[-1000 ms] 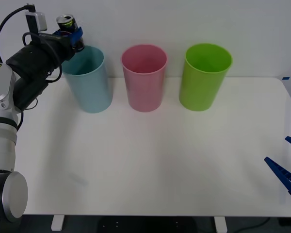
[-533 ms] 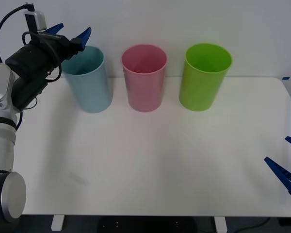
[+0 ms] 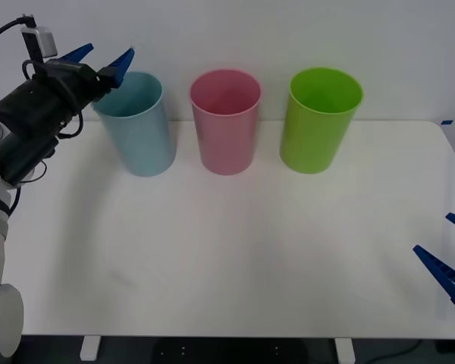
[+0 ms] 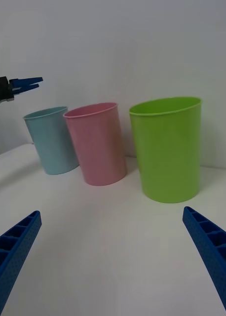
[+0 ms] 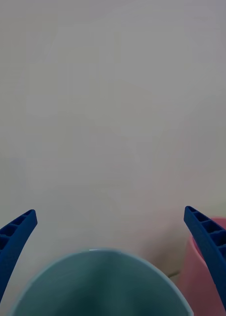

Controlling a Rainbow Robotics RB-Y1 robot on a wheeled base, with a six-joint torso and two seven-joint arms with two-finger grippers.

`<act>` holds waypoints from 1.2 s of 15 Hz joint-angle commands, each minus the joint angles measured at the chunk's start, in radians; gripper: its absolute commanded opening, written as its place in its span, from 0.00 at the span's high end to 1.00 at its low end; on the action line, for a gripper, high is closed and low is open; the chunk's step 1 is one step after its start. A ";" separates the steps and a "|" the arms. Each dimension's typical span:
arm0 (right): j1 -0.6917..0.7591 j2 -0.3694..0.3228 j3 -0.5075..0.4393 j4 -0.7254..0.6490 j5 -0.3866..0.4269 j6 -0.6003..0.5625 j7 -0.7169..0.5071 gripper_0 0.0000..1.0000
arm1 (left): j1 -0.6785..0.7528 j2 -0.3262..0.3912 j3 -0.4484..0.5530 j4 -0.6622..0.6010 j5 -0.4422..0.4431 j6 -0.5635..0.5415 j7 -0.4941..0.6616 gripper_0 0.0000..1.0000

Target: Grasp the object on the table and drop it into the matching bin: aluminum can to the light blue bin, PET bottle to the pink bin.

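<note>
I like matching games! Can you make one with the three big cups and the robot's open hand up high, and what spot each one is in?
1. light blue bin
2. pink bin
3. lime green bin
4. left gripper

a. middle of the row
b. above the light blue bin's rim, open
c. robot's right end of the row
d. robot's left end of the row

Pairs: 1-d, 2-a, 3-c, 4-b

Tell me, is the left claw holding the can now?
No, in the front view the left claw is open and empty, above the far left rim of the light blue bin.
</note>
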State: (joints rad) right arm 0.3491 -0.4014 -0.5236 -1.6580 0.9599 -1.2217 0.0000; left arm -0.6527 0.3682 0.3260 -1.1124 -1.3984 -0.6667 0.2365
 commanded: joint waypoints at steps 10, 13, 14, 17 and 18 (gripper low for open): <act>0.000 0.000 0.000 0.000 0.000 0.000 0.000 0.00 | 0.404 0.071 0.105 -0.316 0.199 -0.205 -0.006 0.00; 0.000 0.000 0.000 0.000 0.000 0.000 0.000 0.00 | 0.515 0.072 0.156 -0.392 0.206 -0.266 -0.013 0.00; 0.000 0.000 0.000 0.000 0.000 0.000 0.000 0.00 | 0.559 0.072 0.162 -0.429 0.208 -0.267 -0.017 0.00; 0.000 0.000 0.000 0.000 0.000 0.000 0.000 0.00 | 0.674 0.072 0.171 -0.512 0.242 -0.281 -0.036 0.00; 0.000 0.000 0.000 0.000 0.000 0.000 0.000 0.00 | 0.706 0.072 0.177 -0.534 0.246 -0.287 -0.045 0.00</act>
State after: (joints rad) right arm 0.3490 -0.4014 -0.5236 -1.6581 0.9599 -1.2217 -0.0001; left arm 0.0296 0.4404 0.4989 -1.6295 -1.1566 -0.9494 0.1985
